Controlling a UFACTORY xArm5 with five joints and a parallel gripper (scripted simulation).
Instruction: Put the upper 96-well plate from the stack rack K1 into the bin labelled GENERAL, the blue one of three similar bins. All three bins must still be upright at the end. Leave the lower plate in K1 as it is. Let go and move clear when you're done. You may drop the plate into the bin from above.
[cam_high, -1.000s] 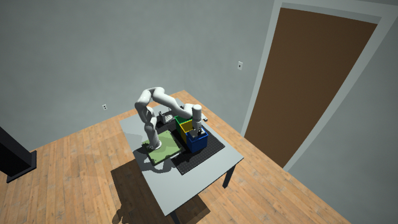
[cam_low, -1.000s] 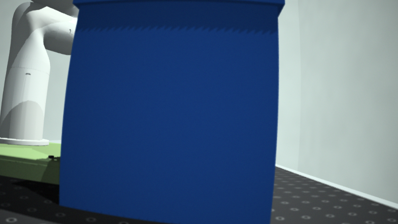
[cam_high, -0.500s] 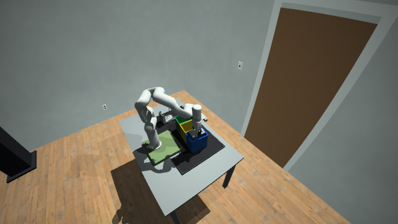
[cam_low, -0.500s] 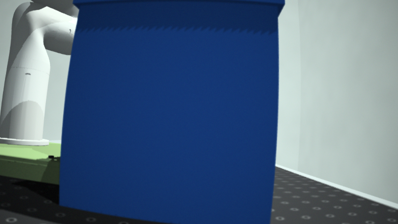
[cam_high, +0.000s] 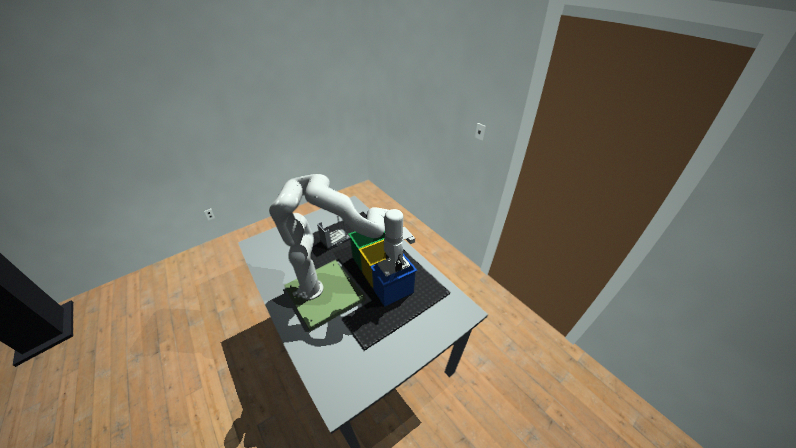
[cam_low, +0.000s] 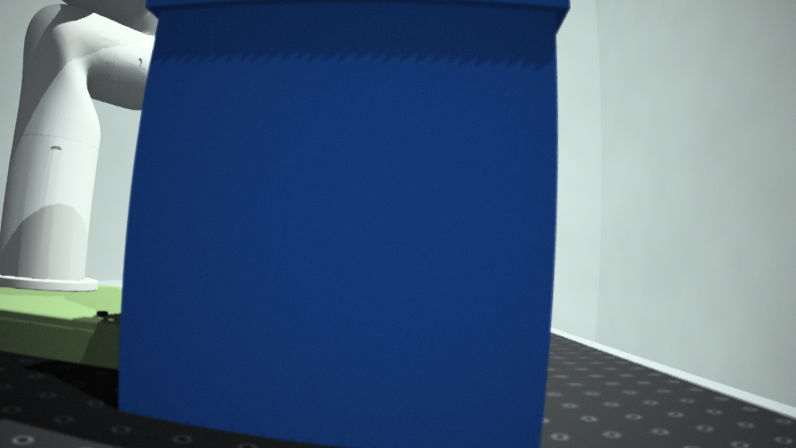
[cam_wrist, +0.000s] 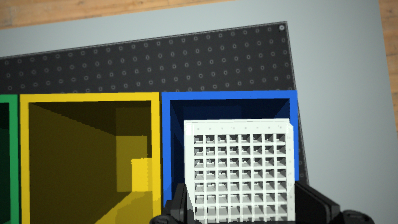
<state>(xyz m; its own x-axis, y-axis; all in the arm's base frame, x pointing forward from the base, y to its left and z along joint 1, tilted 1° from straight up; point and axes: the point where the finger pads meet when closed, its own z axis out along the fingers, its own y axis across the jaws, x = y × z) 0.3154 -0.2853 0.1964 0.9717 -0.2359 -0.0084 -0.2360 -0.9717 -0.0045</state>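
Note:
My gripper (cam_wrist: 239, 200) is shut on the white 96-well plate (cam_wrist: 241, 170) and holds it flat over the open top of the blue bin (cam_wrist: 231, 107). In the top view the gripper (cam_high: 396, 266) hangs just above the blue bin (cam_high: 394, 282), which stands upright at the near end of the row. The exterior view is filled by the blue bin's wall (cam_low: 339, 222); the plate does not show there. The stack rack K1 (cam_high: 333, 233) stands behind the arm at the table's back; its lower plate is too small to make out.
The yellow bin (cam_wrist: 90, 155) stands right beside the blue one, and the green bin (cam_wrist: 7, 160) beyond it; both are upright (cam_high: 372, 253). All stand on a black perforated mat (cam_high: 401, 306). The arm's base sits on a green plate (cam_high: 325, 294).

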